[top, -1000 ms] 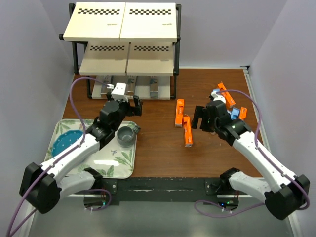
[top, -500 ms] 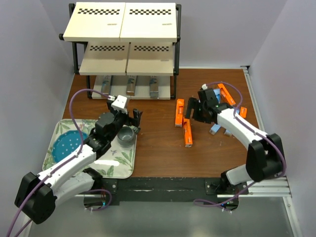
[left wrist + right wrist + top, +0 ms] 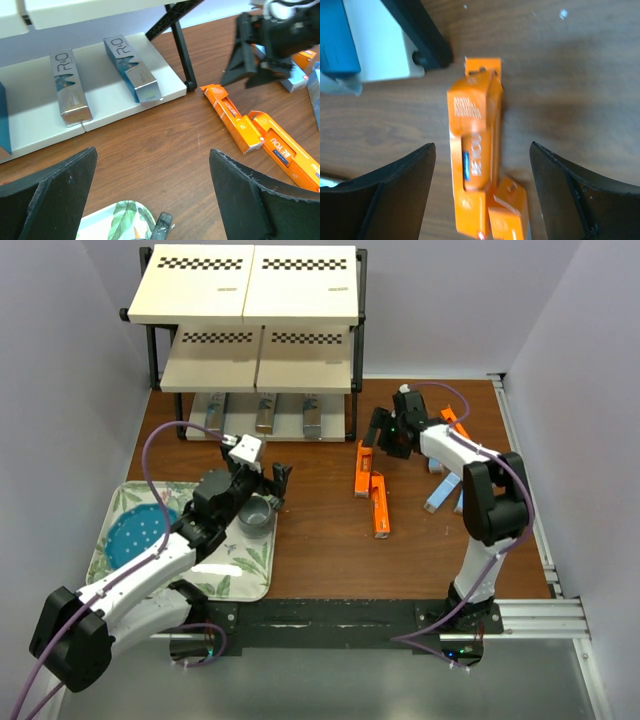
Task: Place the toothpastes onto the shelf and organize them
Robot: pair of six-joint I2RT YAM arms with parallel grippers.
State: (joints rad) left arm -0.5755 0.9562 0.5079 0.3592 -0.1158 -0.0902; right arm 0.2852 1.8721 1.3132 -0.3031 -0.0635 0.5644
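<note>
Two orange toothpastes (image 3: 365,468) lie end to end mid-bench, just right of the shelf (image 3: 255,330), which sits at the far-left corner. Three metallic blue ones (image 3: 264,416) lie on its bottom board. More orange and light blue boxes (image 3: 437,495) are scattered toward the right edge. Right gripper (image 3: 386,438) hangs over the farther orange box, jaws wide, nothing held. Left gripper (image 3: 268,480) is also wide and empty, over the far-right corner of the leaf tray (image 3: 250,570), by a grey cup (image 3: 256,512).
</note>
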